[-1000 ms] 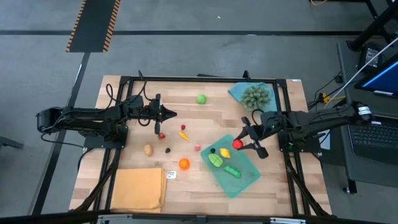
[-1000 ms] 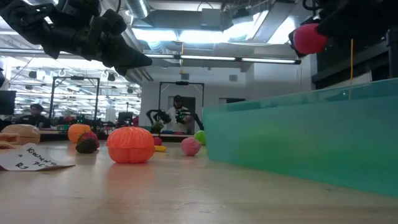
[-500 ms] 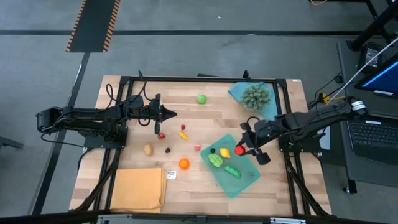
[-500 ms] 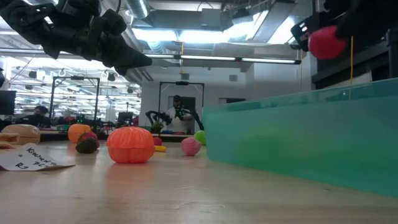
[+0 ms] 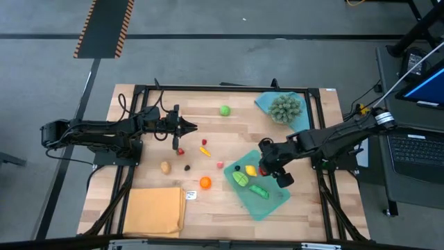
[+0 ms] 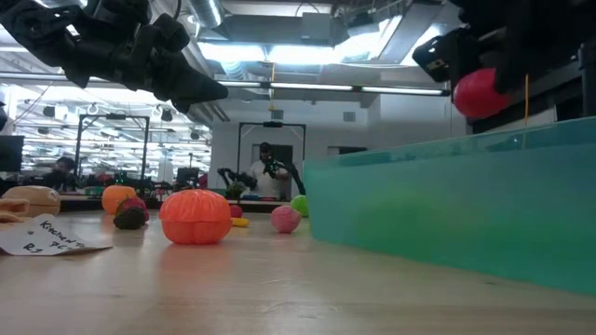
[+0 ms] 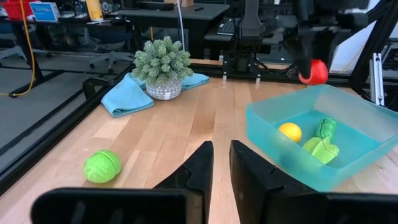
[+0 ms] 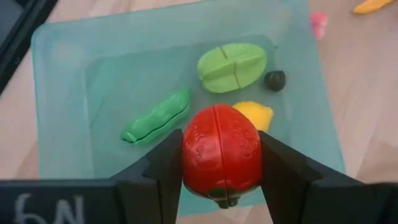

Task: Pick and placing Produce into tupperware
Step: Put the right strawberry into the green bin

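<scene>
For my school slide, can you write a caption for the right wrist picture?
Right gripper holds a red toy fruit above the teal tupperware, where four produce pieces already lie.
</scene>
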You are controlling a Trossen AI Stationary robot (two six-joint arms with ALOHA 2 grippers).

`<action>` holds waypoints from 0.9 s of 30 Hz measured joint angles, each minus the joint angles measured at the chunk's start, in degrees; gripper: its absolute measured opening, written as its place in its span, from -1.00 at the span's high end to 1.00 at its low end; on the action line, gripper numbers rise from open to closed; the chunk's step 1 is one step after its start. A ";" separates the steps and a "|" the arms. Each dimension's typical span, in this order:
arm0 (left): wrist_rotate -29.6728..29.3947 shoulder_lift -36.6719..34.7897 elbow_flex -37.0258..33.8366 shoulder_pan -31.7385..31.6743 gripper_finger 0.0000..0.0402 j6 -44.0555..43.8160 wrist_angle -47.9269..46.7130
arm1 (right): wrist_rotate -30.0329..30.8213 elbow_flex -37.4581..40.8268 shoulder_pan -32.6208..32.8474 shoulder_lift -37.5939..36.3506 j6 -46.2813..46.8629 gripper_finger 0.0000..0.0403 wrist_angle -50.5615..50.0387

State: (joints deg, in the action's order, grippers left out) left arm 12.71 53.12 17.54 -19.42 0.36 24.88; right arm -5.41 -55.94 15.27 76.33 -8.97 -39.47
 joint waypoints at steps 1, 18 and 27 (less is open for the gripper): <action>0.01 0.00 0.00 0.00 0.75 0.00 0.00 | -0.02 -0.34 0.02 0.88 -0.11 0.14 -0.52; 0.01 0.00 0.00 0.00 0.69 0.02 -0.02 | 6.41 -0.59 2.40 7.59 -1.75 0.14 -3.67; 0.01 0.00 0.00 0.00 0.80 0.02 -0.04 | 6.36 -0.59 2.62 7.59 1.14 0.14 -3.03</action>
State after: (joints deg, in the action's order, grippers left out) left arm 12.73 53.12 17.54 -19.42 0.38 24.84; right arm 0.95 -56.53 17.89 83.92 -7.83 -42.50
